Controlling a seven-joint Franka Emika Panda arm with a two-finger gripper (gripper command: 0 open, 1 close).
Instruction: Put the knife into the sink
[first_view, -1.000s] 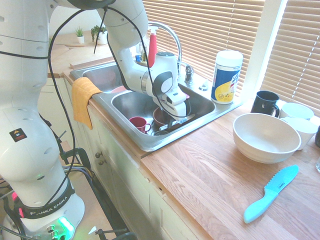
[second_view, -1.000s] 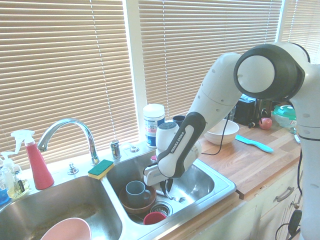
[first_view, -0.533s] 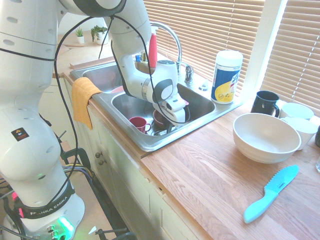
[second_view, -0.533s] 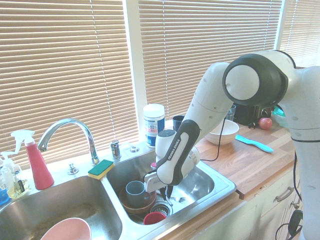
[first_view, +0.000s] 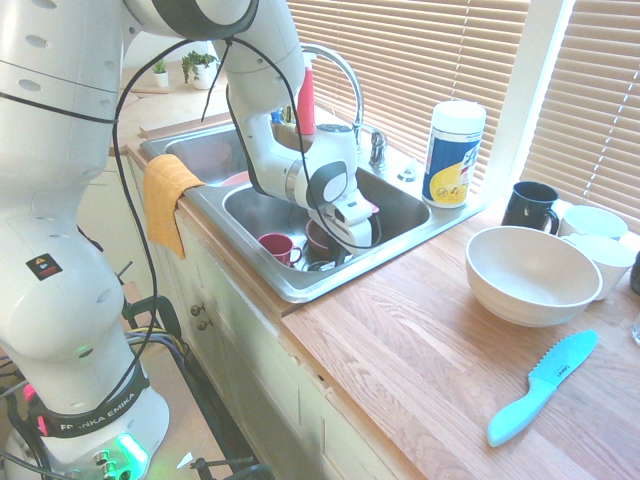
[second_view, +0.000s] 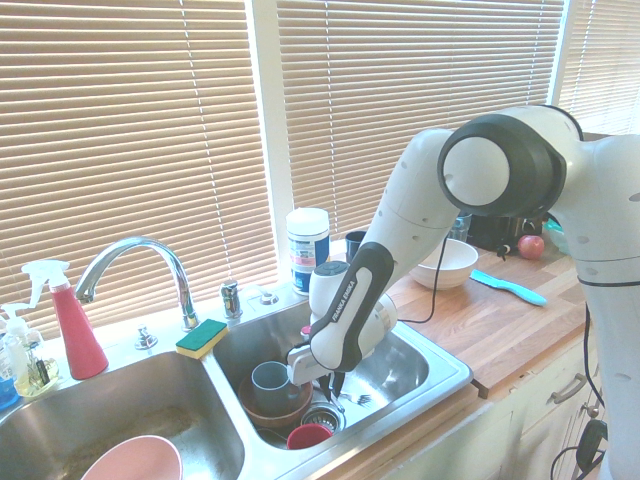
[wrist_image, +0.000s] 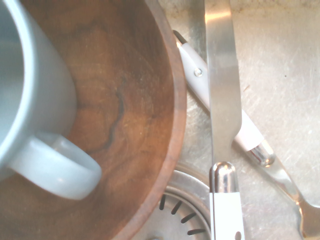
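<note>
Gripping one knife (wrist_image: 223, 100), seemingly, the tool (second_view: 335, 385) hangs clamped inside one sink (second_view: 440, 385).

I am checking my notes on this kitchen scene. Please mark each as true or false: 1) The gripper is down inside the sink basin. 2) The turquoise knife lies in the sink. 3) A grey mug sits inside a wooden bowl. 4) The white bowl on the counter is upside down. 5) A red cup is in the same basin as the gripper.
1) True: the gripper is low inside the sink.
2) False: the turquoise knife lies on the wooden counter.
3) True: the grey mug sits in the wooden bowl.
4) False: the white bowl stands upright, opening up.
5) True: the red cup is in that basin.
</note>
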